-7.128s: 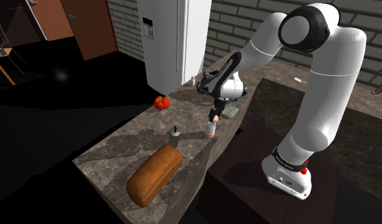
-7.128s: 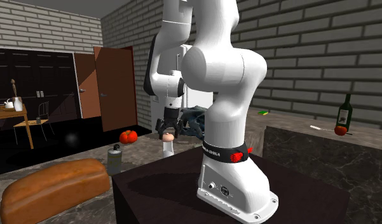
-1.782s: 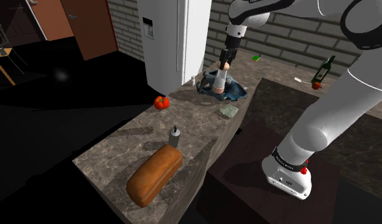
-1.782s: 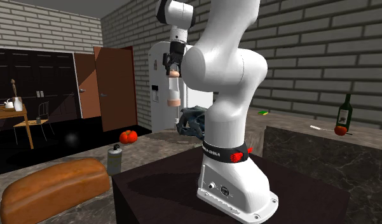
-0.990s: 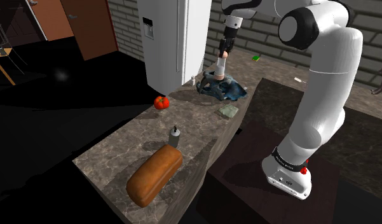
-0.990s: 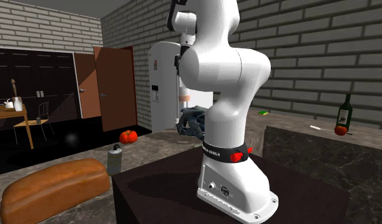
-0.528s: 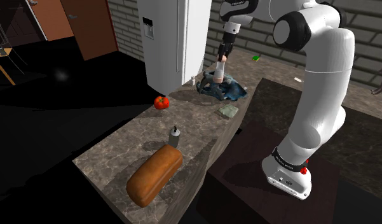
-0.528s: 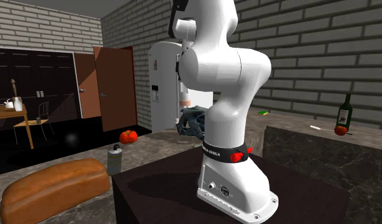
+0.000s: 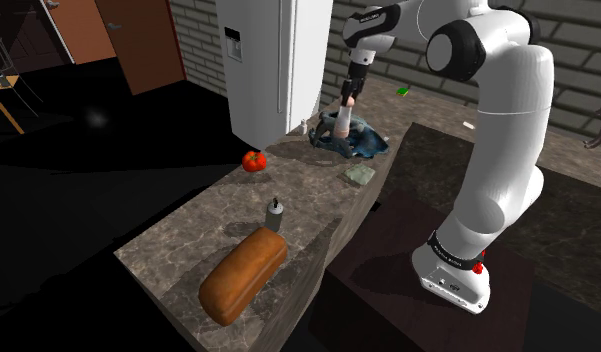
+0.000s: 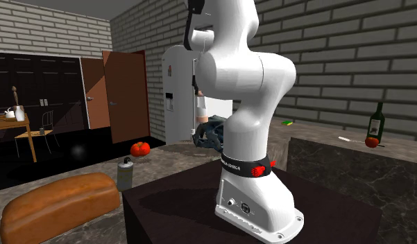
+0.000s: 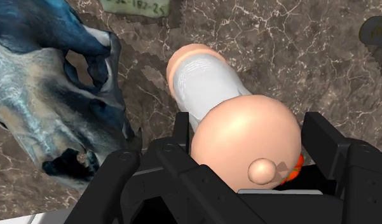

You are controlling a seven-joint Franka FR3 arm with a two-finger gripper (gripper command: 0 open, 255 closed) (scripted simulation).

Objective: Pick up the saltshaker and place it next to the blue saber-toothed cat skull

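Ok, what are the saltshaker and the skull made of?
The saltshaker looks like smooth plastic or ceramic: plain peach ends, whitish body, no texture, so that is a guess. The skull looks like matte bone or painted plaster, mottled blue, grey and tan.

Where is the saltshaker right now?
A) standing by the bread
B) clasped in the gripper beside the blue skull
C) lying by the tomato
B: the wrist view shows the saltshaker clasped by the gripper, the blue skull close beside it.

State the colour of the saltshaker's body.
On the saltshaker, pale grey-white between peach ends; clearest in the wrist view.
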